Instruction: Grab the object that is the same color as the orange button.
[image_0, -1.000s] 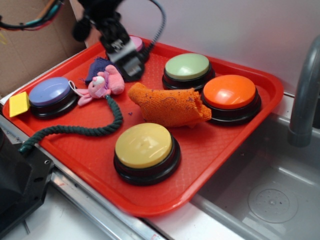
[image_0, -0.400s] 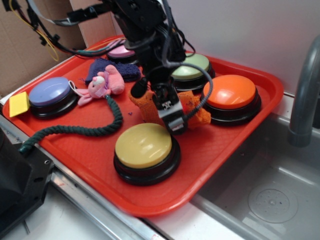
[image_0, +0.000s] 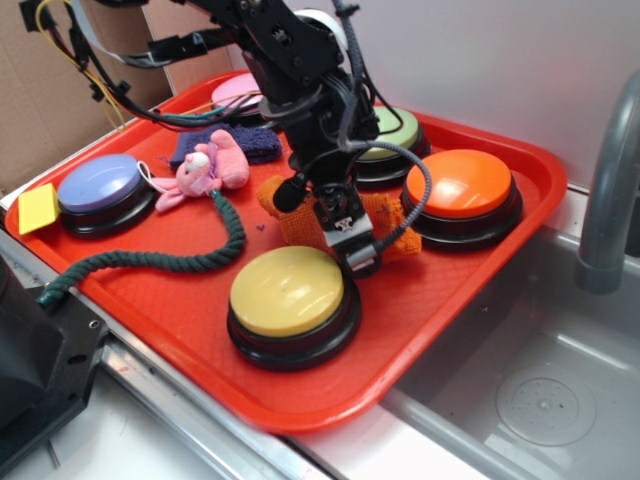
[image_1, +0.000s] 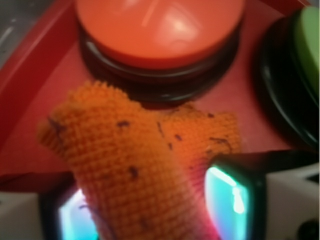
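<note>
The pincer (image_0: 345, 232) is down over the middle of the red tray (image_0: 440, 290), its two fingers (image_1: 232, 192) set on either side of the orange knitted cloth (image_1: 135, 165); the wrist view shows the cloth filling the gap between them, but whether the pads are pressing it or only bracketing it I cannot tell. The cloth lies crumpled on the tray floor, speckled with small dark flecks, its far edge just short of the black base of the orange button (image_0: 460, 185), which sits at about two o'clock from the cloth. The green-topped button (image_0: 392, 130) is at twelve o'clock, partly behind the arm, and the yellow-topped button (image_0: 290, 292) lies near the cloth at about seven o'clock. At ten o'clock are the pink plush toy (image_0: 208, 168) and the dark blue cloth (image_0: 228, 142), touching each other.
</note>
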